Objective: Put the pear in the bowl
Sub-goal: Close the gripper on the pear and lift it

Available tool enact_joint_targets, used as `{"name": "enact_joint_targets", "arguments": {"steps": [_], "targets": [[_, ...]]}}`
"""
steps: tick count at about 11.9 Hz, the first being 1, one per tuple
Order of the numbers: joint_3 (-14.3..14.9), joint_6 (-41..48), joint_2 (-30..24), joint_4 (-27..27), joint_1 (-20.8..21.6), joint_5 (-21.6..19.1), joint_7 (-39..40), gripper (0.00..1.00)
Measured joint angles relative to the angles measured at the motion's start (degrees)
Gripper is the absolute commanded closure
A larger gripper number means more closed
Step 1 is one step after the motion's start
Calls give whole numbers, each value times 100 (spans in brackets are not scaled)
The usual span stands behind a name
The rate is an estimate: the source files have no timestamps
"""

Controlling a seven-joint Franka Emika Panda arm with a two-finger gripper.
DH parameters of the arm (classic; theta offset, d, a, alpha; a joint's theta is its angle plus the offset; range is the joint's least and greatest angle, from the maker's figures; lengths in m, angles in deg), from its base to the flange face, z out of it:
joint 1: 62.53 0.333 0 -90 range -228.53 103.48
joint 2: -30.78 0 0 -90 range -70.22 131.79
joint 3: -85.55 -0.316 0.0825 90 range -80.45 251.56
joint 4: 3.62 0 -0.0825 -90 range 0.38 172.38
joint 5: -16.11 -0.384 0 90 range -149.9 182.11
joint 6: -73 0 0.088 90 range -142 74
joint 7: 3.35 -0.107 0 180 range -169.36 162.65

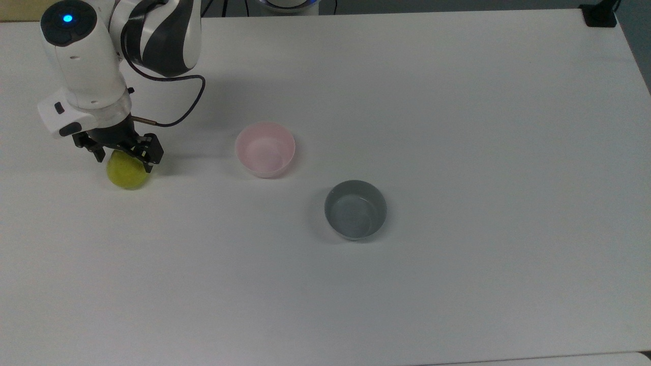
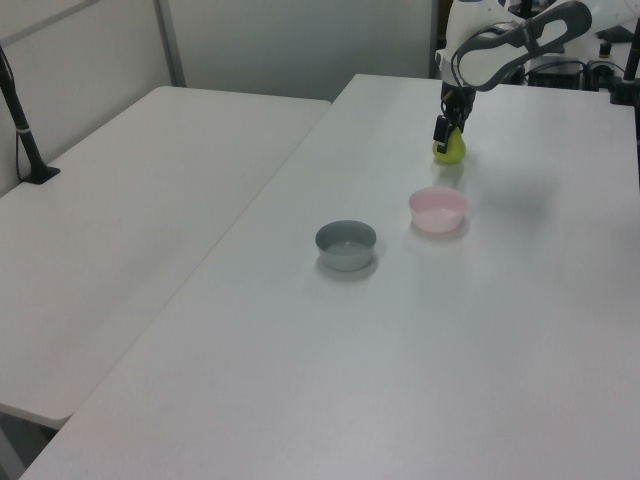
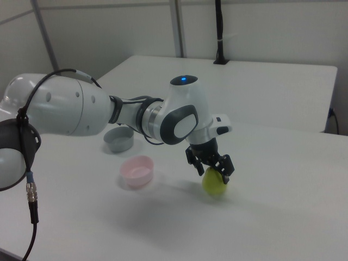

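In the right view the arm reaches across from the right view's left, its white wrist pointing straight down, and the gripper (image 3: 213, 168) sits low over the pear (image 3: 215, 184), one dark finger to either side of the fruit's upper half. The fingers stand spread around the pear; whether they press on it I cannot tell. The pear stands on the white table (image 3: 272, 217), well in from the table's edges, toward the top view's left.

In the top view the gripper (image 1: 124, 155) covers the pear's (image 1: 125, 174) top, so just the rounded yellow-green base shows below the fingers. The pink bowl (image 1: 265, 149) lies well apart toward the top view's right, with bare tabletop between them. The grey bowl (image 1: 355, 209) sits beyond the pink one, further right and lower in the top view, the two near but not touching.

The left view looks down the table's length: grey bowl (image 2: 346, 244) nearest, pink bowl (image 2: 438, 209) behind it, pear (image 2: 450, 149) and gripper (image 2: 442, 128) farthest, with a second table (image 2: 130, 230) alongside.
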Motion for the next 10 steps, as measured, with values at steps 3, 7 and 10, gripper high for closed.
{"name": "enact_joint_targets", "arguments": {"steps": [3, 7, 10], "targets": [[-6, -1, 0, 23, 16, 185, 0, 50], [-9, 0, -12, 17, 19, 204, 0, 52], [-10, 47, -306, -69, 18, 204, 0, 52]]}}
